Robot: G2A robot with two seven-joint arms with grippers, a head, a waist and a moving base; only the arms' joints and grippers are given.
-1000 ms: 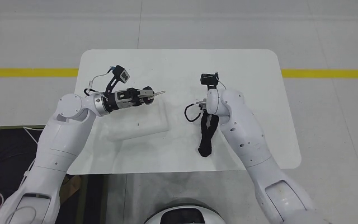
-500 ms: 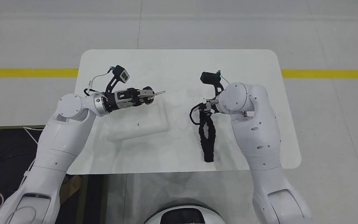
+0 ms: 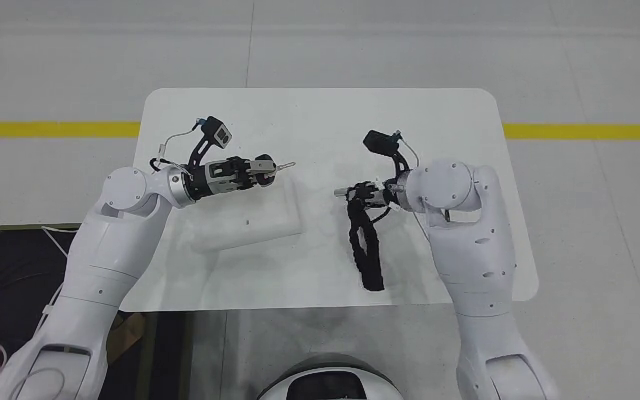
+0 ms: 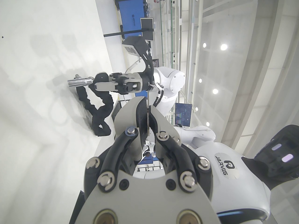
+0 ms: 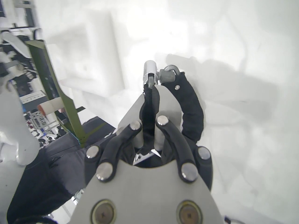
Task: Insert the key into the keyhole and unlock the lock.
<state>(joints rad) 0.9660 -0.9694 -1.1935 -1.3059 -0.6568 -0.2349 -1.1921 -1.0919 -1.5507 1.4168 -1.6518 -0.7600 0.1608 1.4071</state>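
Our right hand, clamped on the metal head of the cable lock, has swung it round to face the key — pinched in our left hand above the counter, unmoved — so the two now point at each other, well apart.

The top camera looks straight down at the table from high up. The wrist cameras sit close behind the left gripper and the right gripper. All three see the lock
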